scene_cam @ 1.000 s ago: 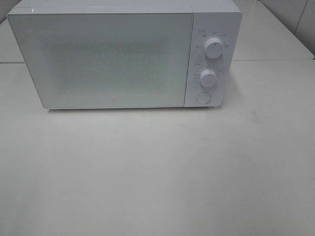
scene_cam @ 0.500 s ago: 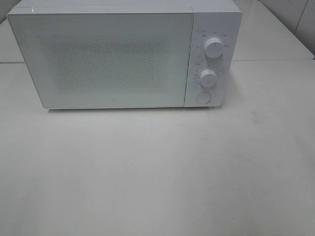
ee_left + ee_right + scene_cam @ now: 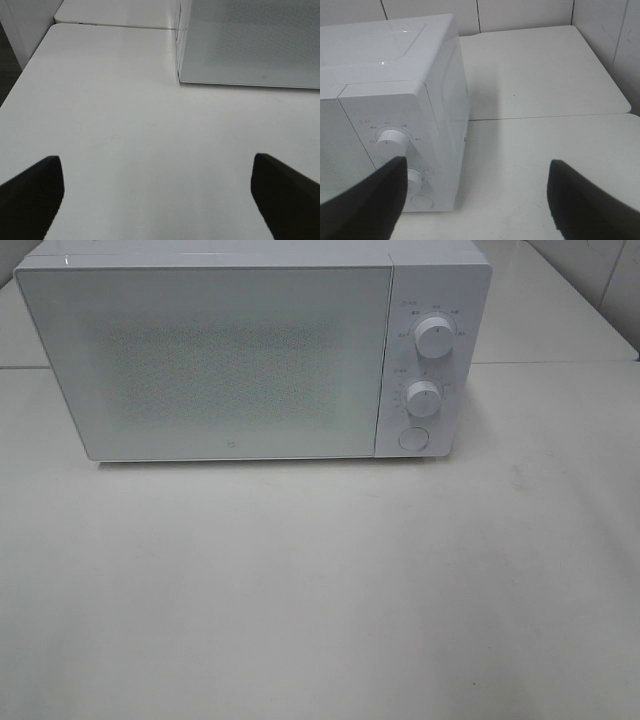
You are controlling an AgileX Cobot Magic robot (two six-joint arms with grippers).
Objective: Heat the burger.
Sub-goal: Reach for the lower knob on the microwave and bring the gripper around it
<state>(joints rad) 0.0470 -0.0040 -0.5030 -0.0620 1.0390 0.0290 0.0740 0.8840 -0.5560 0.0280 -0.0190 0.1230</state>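
A big white box-shaped microwave oven (image 3: 250, 350) stands at the back of the plain white worktop (image 3: 320, 590). Its wide pale door (image 3: 205, 360) is shut. The door has a field of tiny dots on it, and I cannot see through it.

On the right side of the oven's front there are two round white knobs, one above the other. The upper knob (image 3: 434, 337) has small marks around it. The lower knob (image 3: 423, 398) sits just under it. Below them is a round white push button (image 3: 412, 438).

I cannot see the burger in any view, so I cannot tell where it is.

The black left pincer (image 3: 155, 167) hangs over the bare worktop, near the oven's front left corner. Its two dark fingers (image 3: 30, 195) are wide apart and hold nothing.

The black right pincer (image 3: 476, 167) is near the knob end of the oven. Its dark fingers (image 3: 590, 200) are also wide apart, with nothing between them. Behind the oven on that side is a white tiled wall (image 3: 520, 12).

Neither pincer shows in the high view.
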